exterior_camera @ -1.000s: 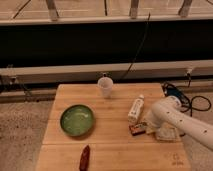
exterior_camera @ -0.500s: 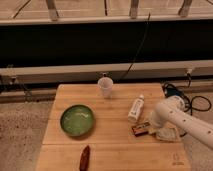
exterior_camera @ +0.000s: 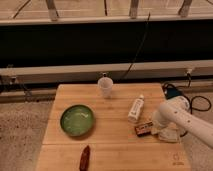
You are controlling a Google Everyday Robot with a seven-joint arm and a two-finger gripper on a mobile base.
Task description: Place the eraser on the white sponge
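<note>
The eraser (exterior_camera: 143, 128), a small dark block with an orange-tan face, lies on the wooden table (exterior_camera: 115, 150) right of centre. My white arm reaches in from the right, and its gripper (exterior_camera: 154, 125) is down at the eraser's right end, shut on it. The eraser rests flat on the wood. The white sponge (exterior_camera: 169, 135), an off-white pad, lies just right of the eraser, partly covered by the arm.
A white tube-shaped bottle (exterior_camera: 135, 108) lies just behind the eraser. A translucent cup (exterior_camera: 105, 86) stands at the back centre and a green bowl (exterior_camera: 77, 120) at the left. A reddish-brown pointed object (exterior_camera: 85, 158) lies near the front edge. Cables hang off the right side.
The arm has stayed low at the eraser, moving only slightly, and the gripper has shut. The eraser has shifted slightly to the right.
</note>
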